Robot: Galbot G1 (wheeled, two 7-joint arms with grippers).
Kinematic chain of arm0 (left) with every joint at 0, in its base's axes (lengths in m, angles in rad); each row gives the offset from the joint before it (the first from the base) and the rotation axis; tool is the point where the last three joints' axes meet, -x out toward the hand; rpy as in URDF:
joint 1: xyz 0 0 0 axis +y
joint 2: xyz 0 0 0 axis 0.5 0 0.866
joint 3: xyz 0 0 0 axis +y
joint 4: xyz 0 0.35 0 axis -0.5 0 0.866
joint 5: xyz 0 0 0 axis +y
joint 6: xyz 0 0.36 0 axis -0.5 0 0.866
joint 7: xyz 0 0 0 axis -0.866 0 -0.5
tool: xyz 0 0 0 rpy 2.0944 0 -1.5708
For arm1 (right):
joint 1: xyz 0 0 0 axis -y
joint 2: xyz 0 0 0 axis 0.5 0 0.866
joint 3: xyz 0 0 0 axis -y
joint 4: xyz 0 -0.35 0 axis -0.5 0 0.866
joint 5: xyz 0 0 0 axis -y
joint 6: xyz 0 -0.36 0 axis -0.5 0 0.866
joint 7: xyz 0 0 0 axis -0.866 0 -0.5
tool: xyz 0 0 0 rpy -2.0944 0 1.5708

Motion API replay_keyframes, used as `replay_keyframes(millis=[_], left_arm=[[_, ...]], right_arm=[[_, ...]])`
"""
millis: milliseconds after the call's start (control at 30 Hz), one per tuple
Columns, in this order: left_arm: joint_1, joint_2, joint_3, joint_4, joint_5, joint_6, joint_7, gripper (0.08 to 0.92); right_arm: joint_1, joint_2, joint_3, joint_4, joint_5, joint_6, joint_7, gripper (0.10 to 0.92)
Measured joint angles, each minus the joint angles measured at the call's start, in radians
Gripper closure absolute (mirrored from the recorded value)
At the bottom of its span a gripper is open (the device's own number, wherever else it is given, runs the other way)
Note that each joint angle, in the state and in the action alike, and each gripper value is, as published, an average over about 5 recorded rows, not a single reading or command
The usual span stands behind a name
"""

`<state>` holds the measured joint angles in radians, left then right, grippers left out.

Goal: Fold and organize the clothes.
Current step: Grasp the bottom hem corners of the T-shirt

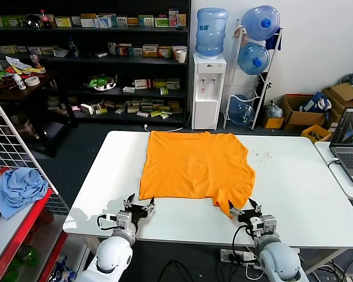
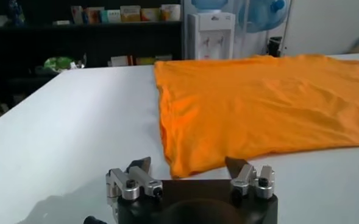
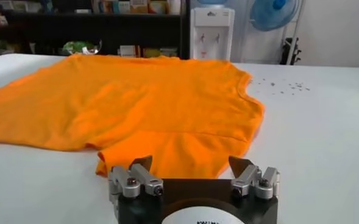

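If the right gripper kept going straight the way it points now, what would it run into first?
Most likely the orange T-shirt. The right gripper stands open at the near table edge, aimed at the shirt's nearest sleeve, which lies flat just ahead of its fingertips. Whether the jaws would touch cloth or tabletop first is hard to judge.

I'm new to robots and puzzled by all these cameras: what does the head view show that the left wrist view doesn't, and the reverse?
Only the head view shows both arms at once, the open right claw by the sleeve, the laptop and the blue cloth. Only the left wrist view shows the open left claw close up, just short of the shirt's near corner. Both share the orange T-shirt, the white table and the water dispenser.
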<state>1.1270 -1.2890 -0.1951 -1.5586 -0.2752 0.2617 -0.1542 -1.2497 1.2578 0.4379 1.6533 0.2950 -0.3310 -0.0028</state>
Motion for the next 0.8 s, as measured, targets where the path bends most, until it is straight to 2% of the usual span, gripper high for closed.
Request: replay_keyframes(millis=[100, 200, 667, 800], left_arm=[[0.001, 0.0, 0.0, 0.004, 0.0, 0.0, 0.002, 0.209], [0.005, 0.002, 0.0, 0.002, 0.001, -0.001, 0.003, 0.284], [0.039, 0.016, 0.001, -0.023, 0.009, -0.019, -0.004, 0.691], [0.05, 0.023, 0.002, -0.035, 0.01, -0.022, -0.008, 0.804]], right_arm=[[0.001, 0.004, -0.001, -0.003, -0.002, -0.002, 0.008, 0.311], [0.001, 0.006, -0.001, -0.007, -0.005, -0.004, 0.016, 0.398], [-0.01, 0.006, 0.002, -0.003, -0.027, -0.029, 0.04, 0.805], [-0.024, -0.002, 0.002, 0.017, -0.036, -0.042, 0.044, 0.89]])
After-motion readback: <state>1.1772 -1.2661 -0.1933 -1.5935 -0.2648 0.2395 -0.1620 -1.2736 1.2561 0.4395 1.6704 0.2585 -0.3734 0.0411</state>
